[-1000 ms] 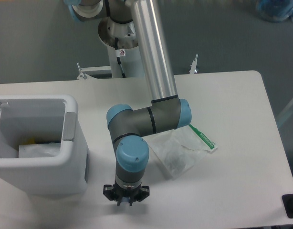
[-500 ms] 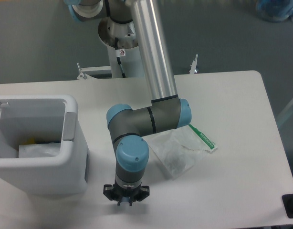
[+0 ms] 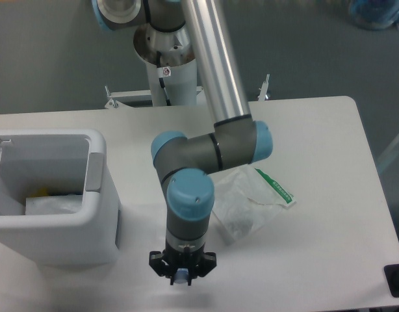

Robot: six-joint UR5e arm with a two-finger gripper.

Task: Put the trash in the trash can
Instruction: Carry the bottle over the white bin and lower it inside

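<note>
- Near the front edge of the white surface [image 3: 316, 130], the gripper [image 3: 182, 278] is seen pointing straight down from the arm [image 3: 209, 153]; the jaws are closed on a small pale blue object.
- Just right of the arm's blue-capped wrist, a crinkled clear plastic bag [image 3: 248, 208] with a green-striped edge is shown lying flat on the surface, partly hidden behind the arm.
- At the left side, the white trash can [image 3: 99, 214] is pictured standing open, with its thick rim and a grey hinge piece [image 3: 95, 172] facing the arm.
- Inside the can, something white and a small patch of yellow are glimpsed; what they are cannot be made out.
- No bottle can be picked out on the surface.
- At the far right corner, a small black object [image 3: 396, 281] is cut off by the frame.
</note>
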